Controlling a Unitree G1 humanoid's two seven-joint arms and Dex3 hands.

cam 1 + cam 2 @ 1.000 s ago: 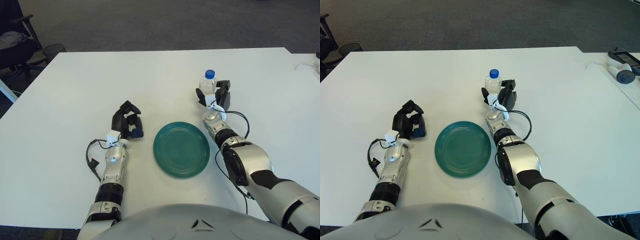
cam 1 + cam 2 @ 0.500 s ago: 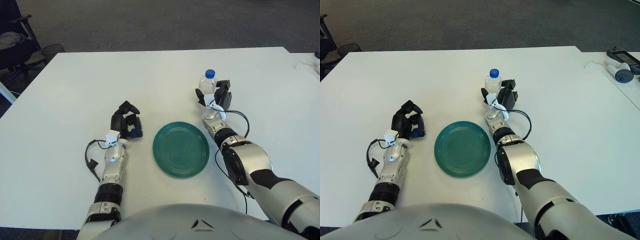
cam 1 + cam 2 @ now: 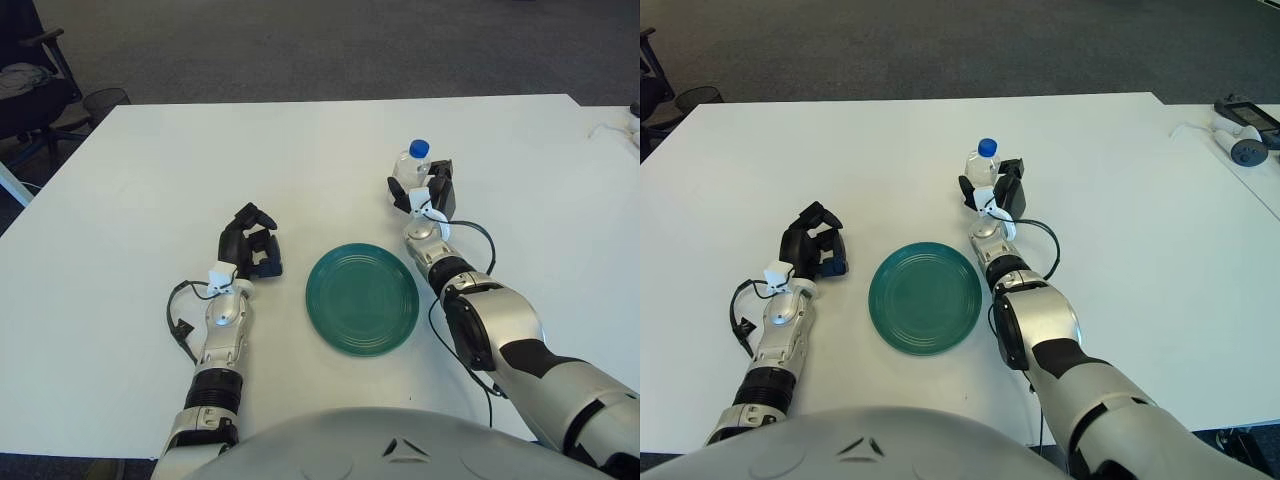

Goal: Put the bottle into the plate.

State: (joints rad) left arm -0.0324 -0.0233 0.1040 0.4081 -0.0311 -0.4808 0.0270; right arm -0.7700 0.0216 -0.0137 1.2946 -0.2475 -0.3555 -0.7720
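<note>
Our right hand is wrapping its fingers around the small clear plastic bottle with a blue cap, gripping mid-body; we judge it light, slippery and squashable, standing beyond the round teal plate.

Silver-grey jointed arms, black fingers, white wrist tags, looping black cables

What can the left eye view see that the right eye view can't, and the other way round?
The left eye view shows more of the chair by a wire basket beyond the table's far left corner. Only the right eye view shows devices at the far right. Both show the right robot hand around the bottle, the green plate, and the left robot hand left of it.
</note>
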